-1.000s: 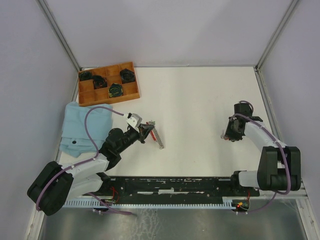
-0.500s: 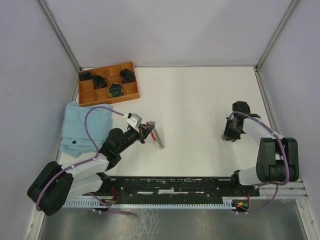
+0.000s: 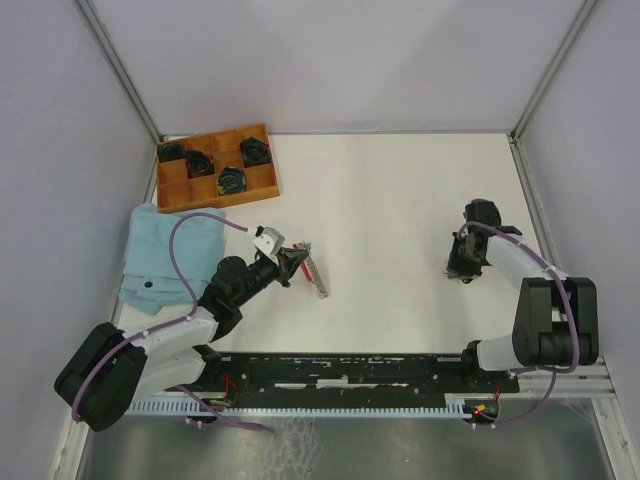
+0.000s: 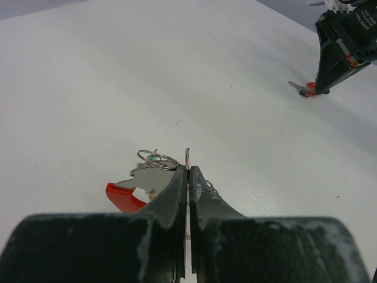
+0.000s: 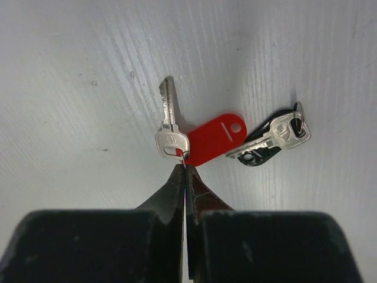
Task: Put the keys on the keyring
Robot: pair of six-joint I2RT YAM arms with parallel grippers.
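At about eight o'clock on the white table (image 3: 390, 200), the left gripper (image 4: 188, 173) had its fingers pressed together on the keyring (image 4: 187, 154), which stood edge-on at their tips. Its red strap (image 4: 122, 196) trailed off toward five o'clock. Well apart, at about three o'clock, the right gripper (image 5: 185, 172) was closed down on the keys (image 5: 171, 132), nipping the bunch where the silver key's head met a red tag (image 5: 215, 138). A second, silver-headed key (image 5: 274, 138) with a black tag lay at two o'clock of the fingertips. The step in hand looked like the pick-up of the keys. Next would probably come lifting them clear and carrying them across to the ring, with the key's hole lined up on its split.
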